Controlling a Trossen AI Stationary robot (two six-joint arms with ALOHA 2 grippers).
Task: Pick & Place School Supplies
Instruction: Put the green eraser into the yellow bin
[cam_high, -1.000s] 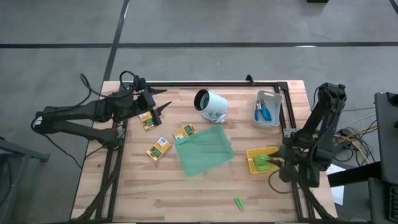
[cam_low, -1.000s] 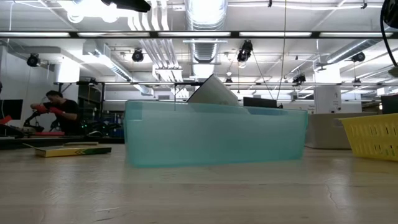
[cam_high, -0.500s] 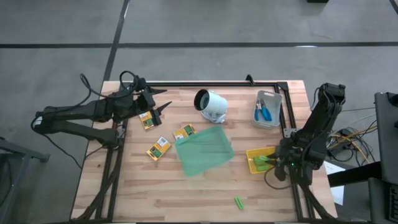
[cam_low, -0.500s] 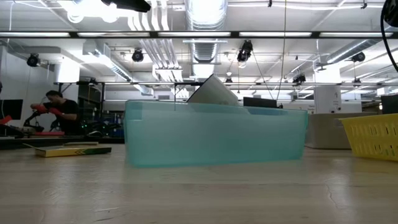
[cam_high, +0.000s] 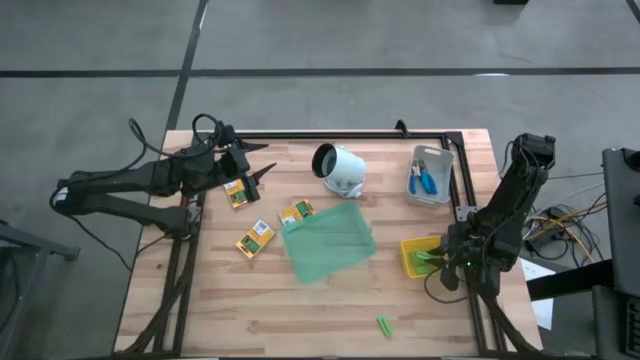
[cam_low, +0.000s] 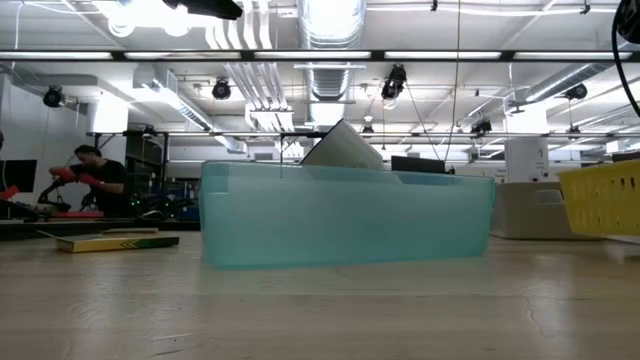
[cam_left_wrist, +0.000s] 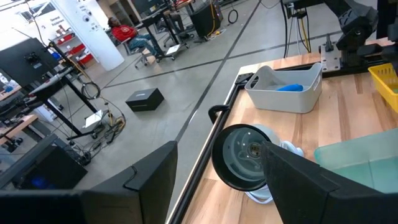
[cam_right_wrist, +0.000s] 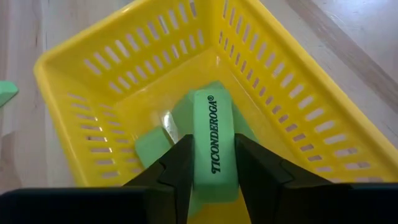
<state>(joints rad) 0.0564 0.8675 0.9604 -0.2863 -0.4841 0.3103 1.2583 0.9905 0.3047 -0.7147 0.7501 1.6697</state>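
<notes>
The right gripper (cam_right_wrist: 211, 163) sits inside the yellow tray (cam_high: 411, 248), near the table's (cam_high: 300, 310) right edge, its fingers (cam_right_wrist: 177, 165) clamped on a light-green block (cam_right_wrist: 213, 152) printed TICONDEROGA; more green blocks (cam_right_wrist: 152, 148) lie on the tray floor beneath. One block (cam_high: 384, 324) lies alone well in front of that tray, with bare wood around it. The green bin (cam_high: 328, 241) lies just left of the tray. Three packets (cam_high: 254, 239) lie left of the green bin. The left gripper (cam_high: 262, 173) hovers with fingers apart beyond the green bin, near the table's far-left edge. Blue-handled tools (cam_high: 424, 181) rest in the grey bin (cam_high: 432, 197) behind the tray.
</notes>
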